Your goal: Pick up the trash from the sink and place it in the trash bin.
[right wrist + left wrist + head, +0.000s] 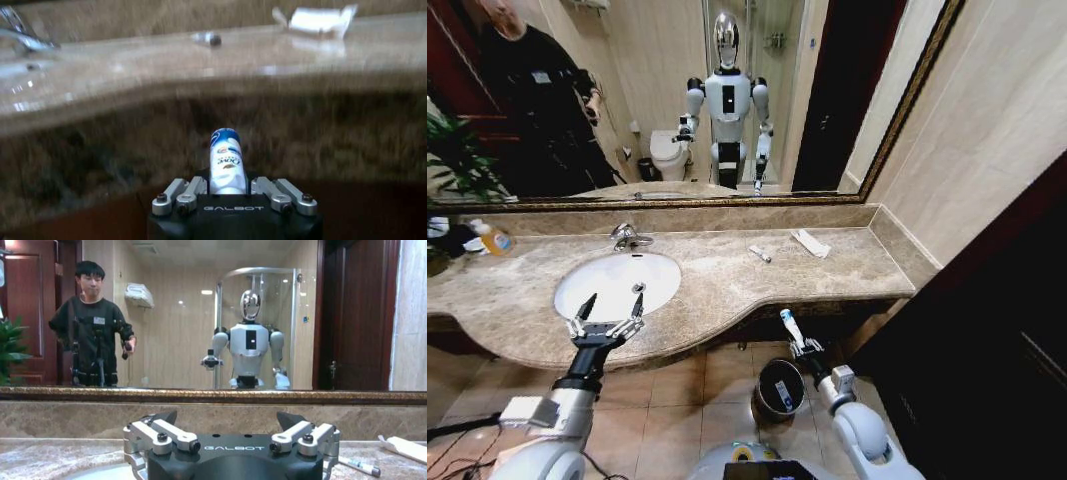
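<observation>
We see the right gripper (799, 343) with jaws pinching a white tube (225, 162) pointing forward near the bin (781, 387), not yet over it, while the left gripper (610, 312) hovers, jaws spread, over the sink (662, 272).

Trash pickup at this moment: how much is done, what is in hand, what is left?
Done: the white oval sink looks empty. In hand: the right gripper is shut on a white tube with blue marks, held pointing forward near the small round black trash bin on the floor, not yet released. Left: a small tube and a flat white packet lie on the beige marble countertop. The left gripper hovers open at the basin's front edge.
</observation>
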You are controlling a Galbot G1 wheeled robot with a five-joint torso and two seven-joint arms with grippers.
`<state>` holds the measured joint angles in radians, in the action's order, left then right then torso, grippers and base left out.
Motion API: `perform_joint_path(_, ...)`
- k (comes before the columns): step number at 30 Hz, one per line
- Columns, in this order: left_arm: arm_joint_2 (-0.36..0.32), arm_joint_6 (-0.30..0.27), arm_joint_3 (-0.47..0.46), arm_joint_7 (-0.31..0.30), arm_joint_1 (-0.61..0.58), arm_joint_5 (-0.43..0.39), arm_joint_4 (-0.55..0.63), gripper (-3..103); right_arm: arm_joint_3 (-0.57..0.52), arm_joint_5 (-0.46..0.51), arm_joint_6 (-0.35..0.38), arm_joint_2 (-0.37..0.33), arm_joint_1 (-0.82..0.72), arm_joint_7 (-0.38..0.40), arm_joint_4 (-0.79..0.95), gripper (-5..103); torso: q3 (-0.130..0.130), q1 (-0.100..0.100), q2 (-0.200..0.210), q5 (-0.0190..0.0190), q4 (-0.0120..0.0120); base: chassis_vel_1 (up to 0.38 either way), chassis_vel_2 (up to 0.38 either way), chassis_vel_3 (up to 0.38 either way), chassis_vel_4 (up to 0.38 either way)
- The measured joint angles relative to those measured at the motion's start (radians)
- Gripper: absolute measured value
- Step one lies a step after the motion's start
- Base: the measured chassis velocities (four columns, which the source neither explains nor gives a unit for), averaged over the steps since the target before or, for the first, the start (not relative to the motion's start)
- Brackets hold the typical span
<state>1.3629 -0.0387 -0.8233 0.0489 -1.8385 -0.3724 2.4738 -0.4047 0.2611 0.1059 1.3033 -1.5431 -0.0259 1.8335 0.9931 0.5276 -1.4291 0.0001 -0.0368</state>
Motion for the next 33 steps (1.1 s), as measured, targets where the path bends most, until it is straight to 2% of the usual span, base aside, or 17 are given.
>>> perform_joint_path(5, 0.0, 0.0, 0.0, 0.0, 0.0, 0.0, 0.0, 100, 0.032, -0.018, -0.013, 0.009, 0.028, -0.002, -0.098, 29, 0.0, 0.0, 0.0, -0.0001, 0.0, 0.0, 0.0, 0.0, 0.0)
perform_joint_path(13, 0.0, 0.0, 0.0, 0.0, 0.0, 0.0, 0.0, 100, 0.044, -0.144, -0.089, 0.078, 0.129, -0.016, -0.416, 29, 0.0, 0.0, 0.0, 0.0, -0.0001, 0.0, 0.0, 0.0, 0.0)
perform_joint_path(21, 0.0, 0.0, 0.0, 0.0, 0.0, 0.0, 0.0, 100, 0.044, -0.178, -0.132, 0.106, 0.189, -0.004, -0.574, 29, 0.0, 0.0, 0.0, -0.0001, -0.0001, 0.0, 0.0, 0.0, 0.0)
perform_joint_path(27, 0.0, 0.0, 0.0, 0.0, 0.0, 0.0, 0.0, 100, 0.054, -0.195, -0.156, 0.117, 0.197, 0.017, -0.61, 27, 0.0, 0.0, 0.0, -0.0001, 0.0, 0.0, 0.0, 0.0, 0.0)
perform_joint_path(31, 0.0, 0.0, 0.0, 0.0, 0.0, 0.0, 0.0, 100, 0.06, -0.203, -0.158, 0.124, 0.195, 0.024, -0.607, 48, 0.0, 0.0, 0.0, -0.0001, 0.0, 0.0, 0.0, 0.0, 0.0)
perform_joint_path(32, 0.0, 0.0, 0.0, 0.0, 0.0, 0.0, 0.0, 100, 0.06, -0.203, -0.158, 0.124, 0.195, 0.024, -0.607, 48, 0.0, 0.0, 0.0, -0.0001, 0.0, 0.0, 0.0, 0.0, 0.0)
perform_joint_path(33, 0.0, 0.0, 0.0, 0.0, 0.0, 0.0, 0.0, 100, 0.061, -0.207, -0.159, 0.125, 0.195, 0.028, -0.606, 53, 0.0, 0.0, 0.0, -0.0002, 0.0, 0.0, 0.0, 0.0, 0.0)
